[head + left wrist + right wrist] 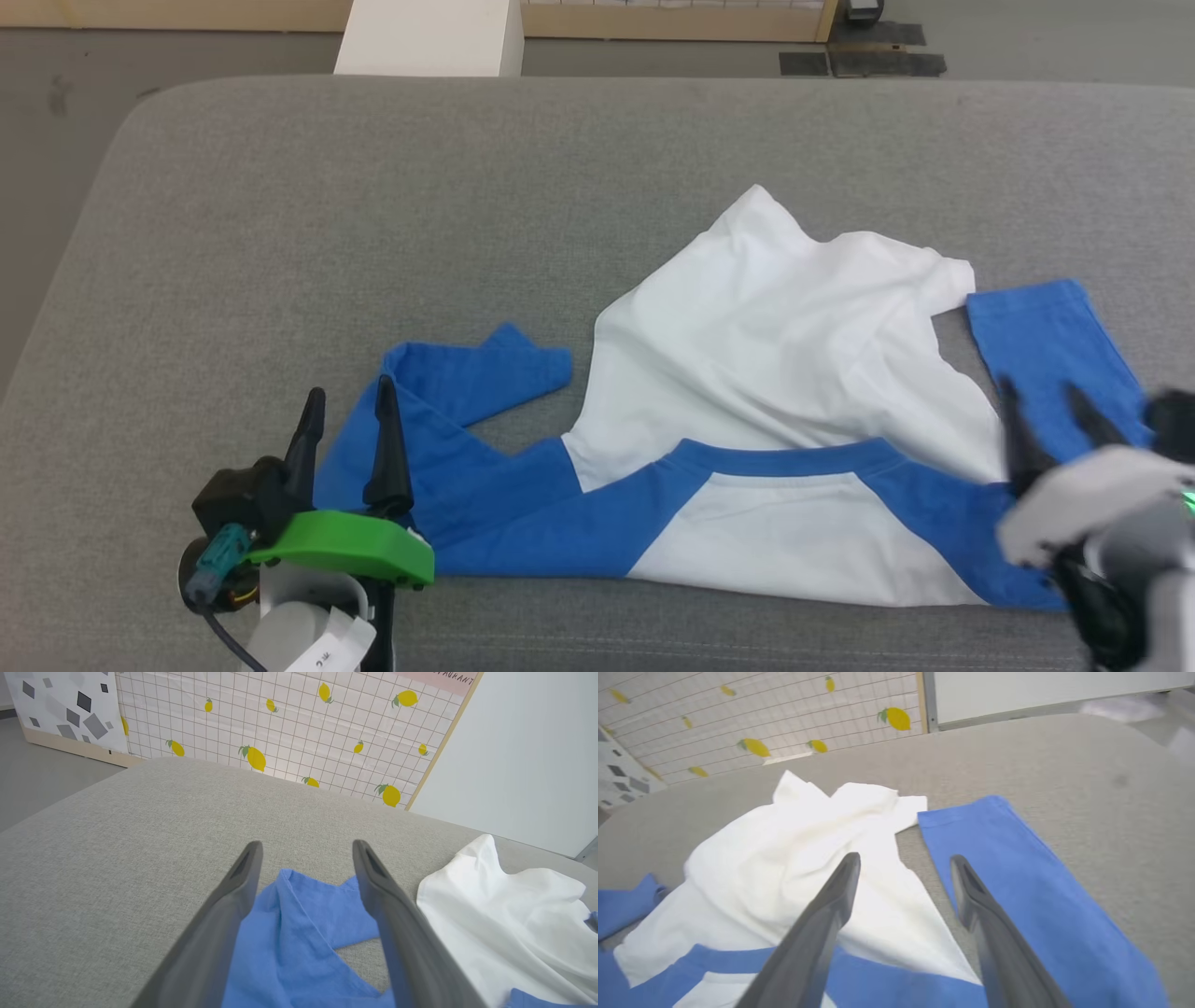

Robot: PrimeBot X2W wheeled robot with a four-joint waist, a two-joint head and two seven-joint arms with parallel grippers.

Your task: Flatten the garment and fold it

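Note:
The garment [775, 373], white with bright blue sleeves and collar, lies rumpled on the grey cushion [373, 205], collar toward me. Its left sleeve [448, 411] is bent back on itself; its right sleeve [1055, 355] runs away from me. My left gripper [347, 403] hovers open over the folded left sleeve [303, 933], nothing between its fingers. Over the right shoulder my right gripper [1041, 397] stands open; in the right wrist view its fingers [903, 861] straddle the gap between the white body [798, 858] and the blue sleeve [1017, 872].
The cushion's far edge [597, 84] gives way to grey floor. A white block [429, 37] and wooden boards stand beyond it. A lemon-patterned panel [289, 723] and a white wall [528, 751] rise behind. Bare cushion stretches left and far of the shirt.

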